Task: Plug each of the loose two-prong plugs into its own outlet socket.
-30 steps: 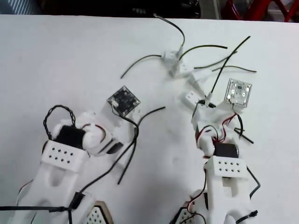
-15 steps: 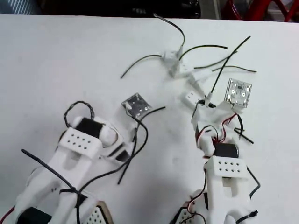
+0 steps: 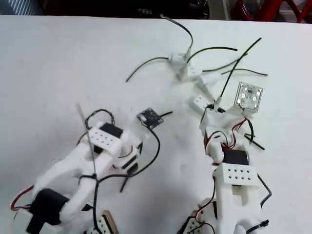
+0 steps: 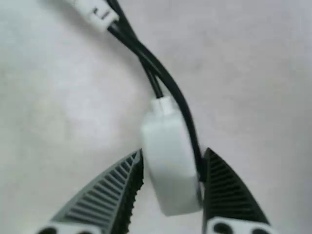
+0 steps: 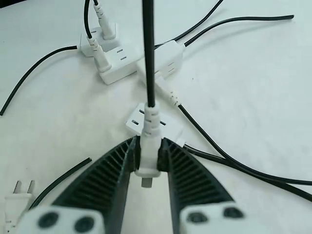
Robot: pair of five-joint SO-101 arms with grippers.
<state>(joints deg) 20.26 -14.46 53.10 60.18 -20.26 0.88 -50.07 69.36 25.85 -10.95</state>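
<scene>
In the left wrist view my left gripper (image 4: 171,158) is shut on a white socket block (image 4: 170,180). A black cord (image 4: 146,53) enters the block's far end and a second cord runs beside it. In the high view the left arm (image 3: 105,139) sits at the lower left. My right gripper (image 5: 148,145) is shut on a white two-prong plug (image 5: 148,163), whose black cord (image 5: 147,48) rises straight away from it. Just beyond the plug a single white socket (image 5: 163,123) lies flat on the table, also seen in the high view (image 3: 199,101) beside the right gripper (image 3: 214,108).
A cluster of white sockets (image 3: 183,66) with plugs and black cords lies at the back centre (image 5: 109,66). One loose two-prong plug (image 5: 14,197) rests near the left gripper. Cords trail over the white table (image 3: 58,63) toward the right edge.
The left arm has swung right and forward to the socket block, which has stayed in place with its black cord. The right arm and its plug have stayed put.
</scene>
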